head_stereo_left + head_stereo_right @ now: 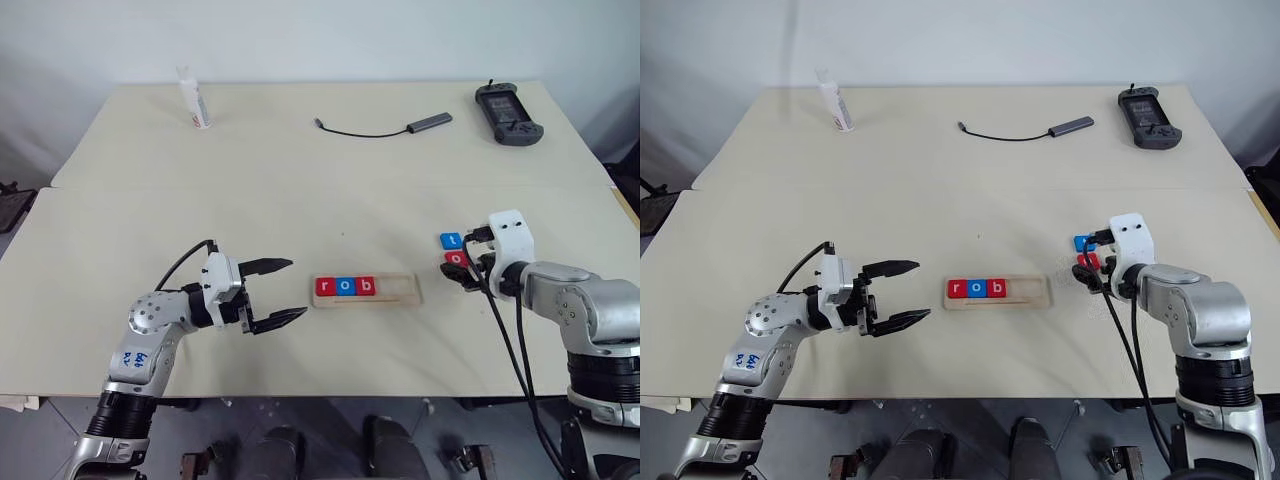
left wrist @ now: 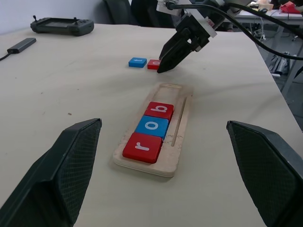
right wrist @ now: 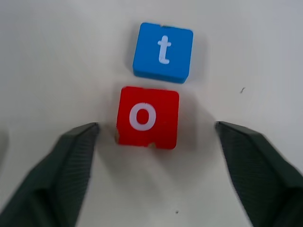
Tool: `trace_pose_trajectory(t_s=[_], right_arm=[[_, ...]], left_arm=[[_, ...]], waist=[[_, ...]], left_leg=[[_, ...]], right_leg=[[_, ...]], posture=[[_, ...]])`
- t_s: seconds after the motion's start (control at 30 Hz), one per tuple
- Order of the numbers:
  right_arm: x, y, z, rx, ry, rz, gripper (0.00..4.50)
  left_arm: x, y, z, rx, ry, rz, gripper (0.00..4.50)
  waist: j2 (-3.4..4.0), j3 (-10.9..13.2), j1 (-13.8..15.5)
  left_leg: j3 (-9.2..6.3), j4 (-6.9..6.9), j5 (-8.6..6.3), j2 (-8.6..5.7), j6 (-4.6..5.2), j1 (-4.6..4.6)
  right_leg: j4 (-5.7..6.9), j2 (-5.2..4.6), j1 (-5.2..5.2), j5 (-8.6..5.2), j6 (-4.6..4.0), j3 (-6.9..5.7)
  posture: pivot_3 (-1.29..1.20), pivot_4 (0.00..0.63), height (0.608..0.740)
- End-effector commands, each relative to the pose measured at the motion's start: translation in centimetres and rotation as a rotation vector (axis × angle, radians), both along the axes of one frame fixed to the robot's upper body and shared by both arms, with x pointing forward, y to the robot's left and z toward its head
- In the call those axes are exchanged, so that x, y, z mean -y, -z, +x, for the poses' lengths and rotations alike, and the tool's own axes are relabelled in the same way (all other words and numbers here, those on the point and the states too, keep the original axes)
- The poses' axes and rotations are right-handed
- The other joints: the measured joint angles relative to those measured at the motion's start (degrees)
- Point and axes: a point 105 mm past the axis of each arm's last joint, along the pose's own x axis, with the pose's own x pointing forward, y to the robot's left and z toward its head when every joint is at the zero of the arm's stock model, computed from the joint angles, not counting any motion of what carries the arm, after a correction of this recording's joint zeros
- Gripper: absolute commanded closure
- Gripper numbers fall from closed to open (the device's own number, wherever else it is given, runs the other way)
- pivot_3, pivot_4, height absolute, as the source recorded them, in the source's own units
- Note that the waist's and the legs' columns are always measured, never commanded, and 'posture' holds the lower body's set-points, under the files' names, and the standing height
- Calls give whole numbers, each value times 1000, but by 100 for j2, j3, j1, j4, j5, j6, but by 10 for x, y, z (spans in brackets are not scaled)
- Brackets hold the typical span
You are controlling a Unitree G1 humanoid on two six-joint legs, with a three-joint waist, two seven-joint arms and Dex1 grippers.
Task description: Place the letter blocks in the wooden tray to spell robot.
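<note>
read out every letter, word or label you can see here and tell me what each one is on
"r": red block, in the wooden tray.
"o": blue block, in the tray.
"b": red block, in the tray.
"o": red block, on the table.
"t": blue block, on the table.
Blue handwriting on the left arm: unreadable.

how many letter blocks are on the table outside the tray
2: a blue t block and a red o block beside it, both on the table right of the tray, the red one between the right fingers.
</note>
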Motion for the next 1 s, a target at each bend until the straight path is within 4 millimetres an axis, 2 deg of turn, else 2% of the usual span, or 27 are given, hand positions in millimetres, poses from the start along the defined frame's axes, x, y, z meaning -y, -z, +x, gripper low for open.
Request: trace_pose_trajectory(t_s=[0.03, 0.17, 0.2, 0.43, 0.53, 0.67, 0.77, 0.87, 1.0], right_arm=[[7, -2, 2, 28, 37, -16, 1611], [7, -2, 0, 33, 37, -16, 2985], [7, -3, -1, 35, 36, -17, 3048], [14, -18, -15, 75, 82, -18, 3047], [11, -22, -36, 71, 111, 3, 3047], [2, -11, -63, 30, 133, 23, 3047], [-9, 0, -75, 22, 137, 48, 3047], [-18, 7, -82, 27, 146, 76, 3047], [-22, 10, -80, 16, 140, 71, 3047]], left_arm=[[1, -10, -4, 56, 8, 1, 0], [4, -10, -4, 56, 14, -4, 0], [4, -10, -3, 56, 19, -6, 0], [13, -10, 1, 57, 66, -14, 0], [15, -10, 3, 59, 93, -15, 0], [20, -9, 3, 51, 125, -28, 0], [22, -6, 1, 39, 162, -21, 0], [24, -7, 1, 40, 177, -26, 0], [25, -16, -4, 54, 223, -37, 0]], waist=[[0, 0, 0], [0, 0, 8], [0, 0, 12], [0, 0, 16], [1, 0, 18], [1, -1, 11], [1, -1, 10], [1, -1, 4], [1, -1, 2]], left_leg=[[0, 0, 0, 0, 0, 0], [0, 0, 0, -1, 0, 0], [-1, 0, 0, -1, 0, 0], [-2, 0, 0, -1, 0, -1], [-2, -1, 0, 1, 0, -1], [-3, -3, 0, 3, -1, -2], [-1, -2, 0, 1, -1, -1], [-1, -3, 0, 0, -1, 1], [0, -2, 0, 0, -1, 3]], right_leg=[[0, 0, 0, 0, 0, 0], [0, -1, 0, 0, 0, 1], [0, 0, 1, 0, 0, 0], [1, 0, 1, 0, 0, -1], [2, 1, 0, 0, 0, -1], [7, 3, 0, 0, 0, 0], [7, 2, -1, 0, 0, 3], [7, 3, -1, 0, 0, 3], [6, 3, -1, 0, 0, 4]], posture=[[0, 150, 740], [0, 150, 740], [0, 150, 740], [0, 150, 740], [0, 150, 740], [0, 150, 740], [0, 150, 740], [0, 150, 740], [0, 150, 740]])
